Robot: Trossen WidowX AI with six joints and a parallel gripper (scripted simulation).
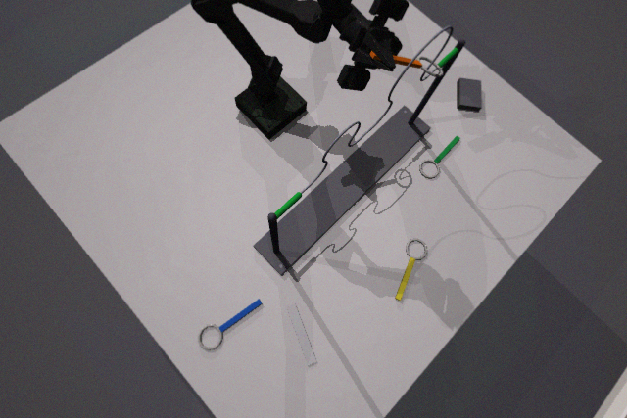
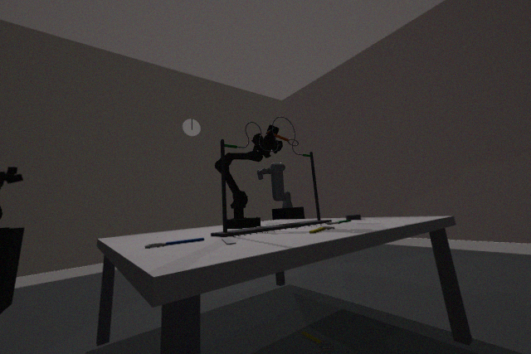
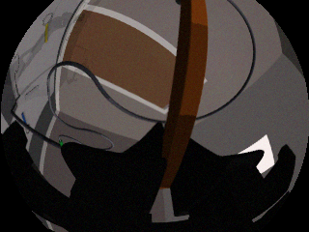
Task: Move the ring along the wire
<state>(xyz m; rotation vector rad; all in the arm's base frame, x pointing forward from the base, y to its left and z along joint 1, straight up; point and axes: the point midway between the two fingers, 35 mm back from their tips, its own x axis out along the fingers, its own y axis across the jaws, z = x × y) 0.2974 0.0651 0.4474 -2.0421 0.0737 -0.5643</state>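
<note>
My gripper [image 1: 384,58] [image 2: 275,138] [image 3: 162,127] is shut on the orange handle [image 1: 407,60] [image 2: 281,138] [image 3: 193,72], high above the table. The ring [image 1: 441,73] [image 2: 297,143] at its far end appears around the grey wire [image 1: 391,89] [image 2: 284,117] [image 3: 253,53], near the far green part [image 1: 448,58] [image 2: 307,155] but off it. Contact between ring and wire cannot be told. The wire crosses the handle in the top view and passes behind it in the wrist view. The other green part [image 1: 288,205] [image 2: 231,145] is beside the near post [image 1: 274,233] [image 2: 223,187].
The far post [image 1: 426,100] [image 2: 314,187] rises from the grey base plate [image 1: 304,236]. A dark block [image 1: 468,93] lies beyond it. Rings with a green handle [image 1: 447,149], a yellow handle [image 1: 406,279] and a blue handle [image 1: 240,314] lie on the table, with a pale strip [image 1: 302,335].
</note>
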